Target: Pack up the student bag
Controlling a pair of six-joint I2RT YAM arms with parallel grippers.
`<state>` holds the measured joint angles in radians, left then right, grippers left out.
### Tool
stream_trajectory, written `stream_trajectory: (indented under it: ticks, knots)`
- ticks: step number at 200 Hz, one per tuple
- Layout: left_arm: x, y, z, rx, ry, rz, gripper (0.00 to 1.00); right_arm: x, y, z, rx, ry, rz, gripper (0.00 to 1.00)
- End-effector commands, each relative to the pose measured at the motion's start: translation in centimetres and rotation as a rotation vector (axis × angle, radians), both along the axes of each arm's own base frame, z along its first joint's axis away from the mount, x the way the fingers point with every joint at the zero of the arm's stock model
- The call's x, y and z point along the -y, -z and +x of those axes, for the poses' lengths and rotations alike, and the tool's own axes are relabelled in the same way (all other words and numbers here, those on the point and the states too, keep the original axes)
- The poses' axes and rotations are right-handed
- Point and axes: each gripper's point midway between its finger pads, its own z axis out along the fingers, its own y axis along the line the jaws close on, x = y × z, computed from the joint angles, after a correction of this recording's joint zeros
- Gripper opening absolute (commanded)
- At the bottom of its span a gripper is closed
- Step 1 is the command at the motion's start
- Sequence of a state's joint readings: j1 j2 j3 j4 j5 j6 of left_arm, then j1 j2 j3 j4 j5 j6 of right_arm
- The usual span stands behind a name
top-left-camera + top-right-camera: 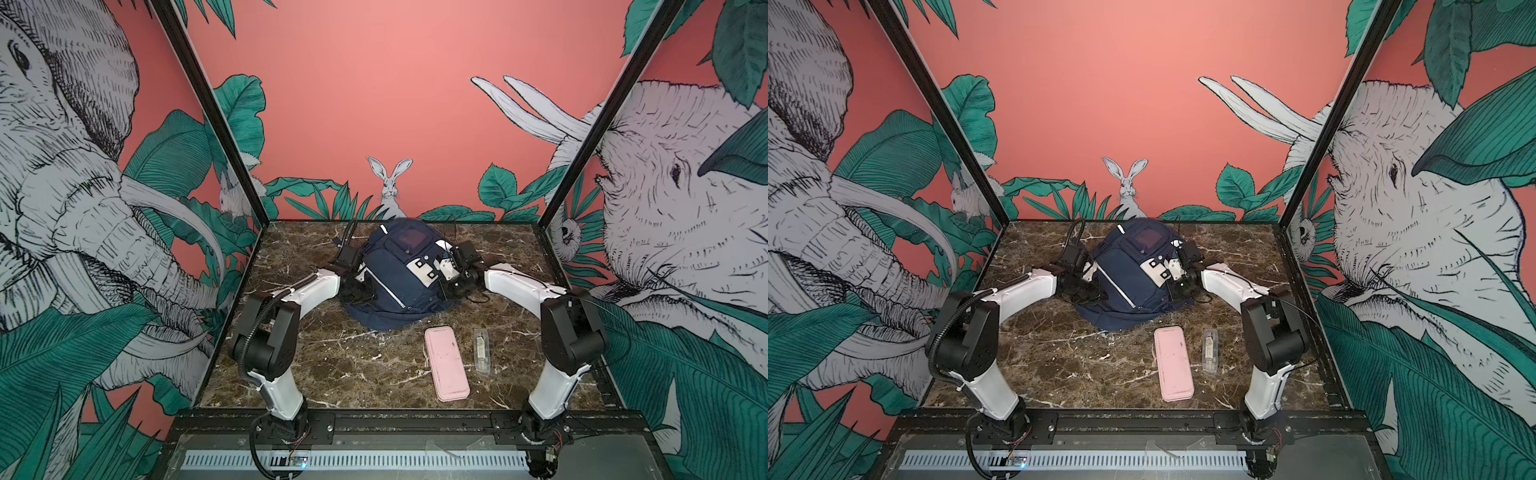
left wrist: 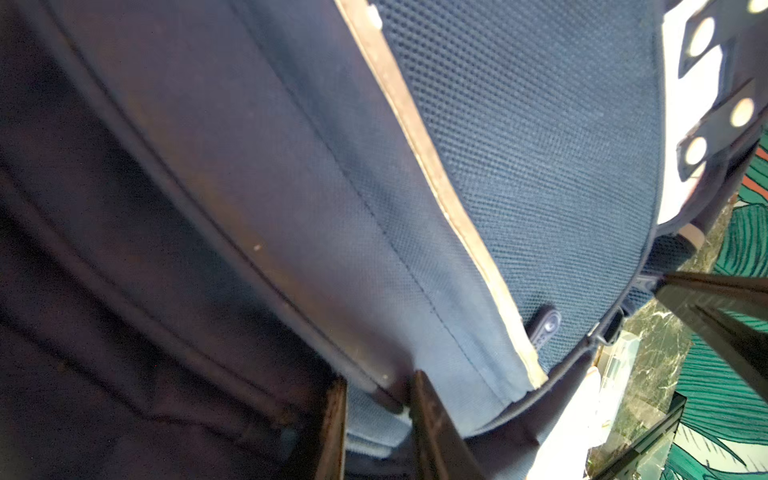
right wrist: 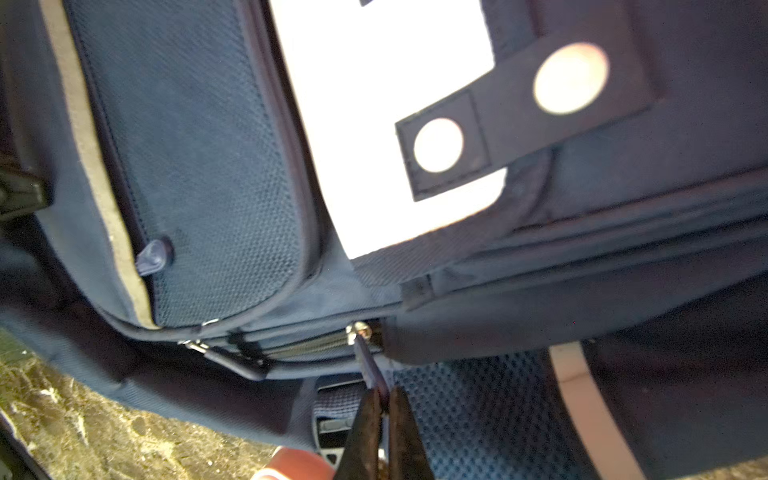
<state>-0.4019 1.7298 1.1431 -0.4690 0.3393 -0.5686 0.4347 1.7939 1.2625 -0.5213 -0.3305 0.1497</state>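
Nearest, right of centre on the marble surface (image 1: 332,365), a pink case (image 1: 446,363) lies flat. A small clear packet (image 1: 481,351) lies just to its right, apart from it. Beyond them the student bag (image 1: 395,270) lies in the middle of the far half of the surface, front pocket up, with an arm at each side. At its left flank the left gripper (image 2: 378,386) has its fingers (image 2: 424,411) a little apart, pinching a piped fold of the navy fabric. At its right flank the right gripper (image 3: 384,399) has its fingers (image 3: 365,424) pressed together on a dark zipper pull (image 3: 370,361) at the end of a zip.
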Motion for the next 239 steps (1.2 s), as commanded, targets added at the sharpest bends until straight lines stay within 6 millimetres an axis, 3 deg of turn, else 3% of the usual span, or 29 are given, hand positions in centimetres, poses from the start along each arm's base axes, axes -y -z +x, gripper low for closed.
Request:
stream_trajectory:
  ticks: [1, 120, 146, 189, 239]
  knots:
    - [-0.6, 0.0, -0.2, -0.006, -0.022, 0.005, 0.29, -0.8, -0.3, -1.0, -0.013, -0.03, 0.022, 0.06]
    - [-0.7, -0.5, -0.4, 0.001, -0.026, 0.002, 0.29, -1.4, 0.5, -0.1, -0.009, -0.026, 0.008, 0.08]
    - [-0.3, -0.9, -0.3, -0.001, -0.032, -0.03, 0.23, -1.5, 0.4, -0.3, -0.013, -0.027, 0.01, 0.0]
    - [1.5, -3.9, 0.5, 0.031, -0.051, -0.162, 0.0, -1.7, -1.4, -1.9, 0.017, -0.047, 0.005, 0.0]
    - [2.3, -8.1, 1.0, 0.101, -0.077, -0.264, 0.0, -2.4, -3.3, -3.7, 0.048, -0.063, 0.03, 0.0]
